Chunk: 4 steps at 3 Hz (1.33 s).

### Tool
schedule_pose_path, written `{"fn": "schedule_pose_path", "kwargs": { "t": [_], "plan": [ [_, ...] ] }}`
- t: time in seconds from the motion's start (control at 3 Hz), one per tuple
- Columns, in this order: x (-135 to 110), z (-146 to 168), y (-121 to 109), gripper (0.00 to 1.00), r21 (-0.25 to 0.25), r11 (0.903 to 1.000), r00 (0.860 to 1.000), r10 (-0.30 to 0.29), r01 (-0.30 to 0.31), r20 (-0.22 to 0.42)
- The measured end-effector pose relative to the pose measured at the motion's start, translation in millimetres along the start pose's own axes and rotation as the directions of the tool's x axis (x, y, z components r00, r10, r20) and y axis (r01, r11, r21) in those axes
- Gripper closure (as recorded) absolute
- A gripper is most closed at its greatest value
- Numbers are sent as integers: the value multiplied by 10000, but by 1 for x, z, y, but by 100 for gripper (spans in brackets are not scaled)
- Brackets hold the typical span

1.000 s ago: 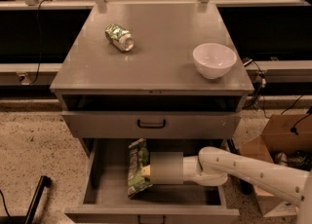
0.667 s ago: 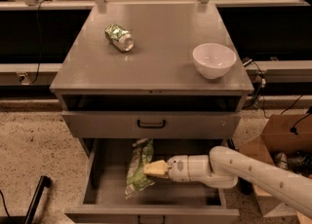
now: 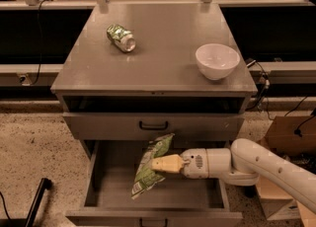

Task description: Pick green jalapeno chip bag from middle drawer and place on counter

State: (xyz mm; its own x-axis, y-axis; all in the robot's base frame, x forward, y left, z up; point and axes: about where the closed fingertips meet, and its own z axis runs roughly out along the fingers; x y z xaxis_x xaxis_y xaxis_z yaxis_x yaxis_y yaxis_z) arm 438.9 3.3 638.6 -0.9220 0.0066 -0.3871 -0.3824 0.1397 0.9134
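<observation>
Gripper (image 3: pixel 159 164) clamped on the bag (image 3: pixel 147 175) mid-body, tilted over the drawer (image 3: pixel 98 191) under the desk's (image 3: pixel 163 68) front edge. Our worry: bag top catches the closed drawer front (image 3: pixel 98 125) above on lift, pulls free.

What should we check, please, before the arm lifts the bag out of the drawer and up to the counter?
1. Claw grips bag: ok, pinched near mid-length, bag tilted.
2. Drawer open wide enough: ok, pulled well out.
3. Bag off the drawer floor: cannot tell; its lower end hangs low.
4. Bag clear of the upper drawer front: cannot tell; its top end sits close beneath it.
5. Free spot on counter: ok, bare between can and bowl.
</observation>
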Motion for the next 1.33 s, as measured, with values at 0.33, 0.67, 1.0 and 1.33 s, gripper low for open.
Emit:
{"fn": "schedule_pose_path", "kwargs": {
  "t": [0.33, 0.67, 1.0, 1.33],
  "plan": [
    [2, -1, 8, 100, -141, 9999, 9999, -74, 72, -123],
    [2, 0, 9, 100, -204, 9997, 9998, -103, 99, -173],
    [-4, -2, 36, 100, -1053, 9939, 9989, -360, 326, -308],
    [-15, -13, 109, 100, -2299, 9638, 9874, -1503, 1351, -495]
  ]
}}
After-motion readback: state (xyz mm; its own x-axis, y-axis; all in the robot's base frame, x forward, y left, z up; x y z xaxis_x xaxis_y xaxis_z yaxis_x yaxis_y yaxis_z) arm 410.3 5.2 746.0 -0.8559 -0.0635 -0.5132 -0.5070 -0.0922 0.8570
